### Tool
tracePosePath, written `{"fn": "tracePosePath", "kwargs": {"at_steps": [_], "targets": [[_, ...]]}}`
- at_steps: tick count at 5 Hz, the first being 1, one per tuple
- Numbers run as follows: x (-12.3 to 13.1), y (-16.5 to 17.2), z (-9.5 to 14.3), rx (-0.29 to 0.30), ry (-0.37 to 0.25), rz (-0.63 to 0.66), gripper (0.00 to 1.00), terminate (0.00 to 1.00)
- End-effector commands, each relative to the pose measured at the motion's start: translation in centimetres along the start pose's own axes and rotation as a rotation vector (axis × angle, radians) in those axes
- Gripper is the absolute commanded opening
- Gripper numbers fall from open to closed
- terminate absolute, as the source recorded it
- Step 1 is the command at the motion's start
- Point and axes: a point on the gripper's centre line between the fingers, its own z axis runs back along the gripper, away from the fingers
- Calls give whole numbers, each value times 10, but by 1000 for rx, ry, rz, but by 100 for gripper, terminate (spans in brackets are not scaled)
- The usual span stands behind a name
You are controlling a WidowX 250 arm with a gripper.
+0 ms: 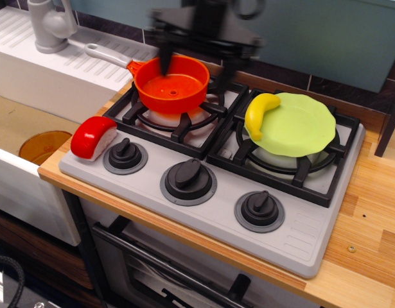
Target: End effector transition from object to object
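Observation:
My black gripper is motion-blurred at the top of the view, above the far rim of the orange pan on the left back burner. Its two fingers point down and stand wide apart, one finger over the pan's middle, the other right of the pan. It is open and holds nothing. A yellow banana lies on the left edge of a green plate on the right burner, well clear of the gripper.
A red and white toy piece sits at the left front corner of the grey stove. Three black knobs line its front. A sink and grey faucet are to the left; wooden counter is to the right.

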Motion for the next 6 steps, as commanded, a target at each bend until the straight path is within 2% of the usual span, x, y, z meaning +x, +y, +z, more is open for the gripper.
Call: {"fn": "tracePosePath", "kwargs": {"at_steps": [1,2,6], "targets": [[-16,36,-12,-49,-92,-16,100,0],[-12,56,-33,-79,-130,-46,100,0],[9,101,-77,-77,-204,-102,100,0]]}}
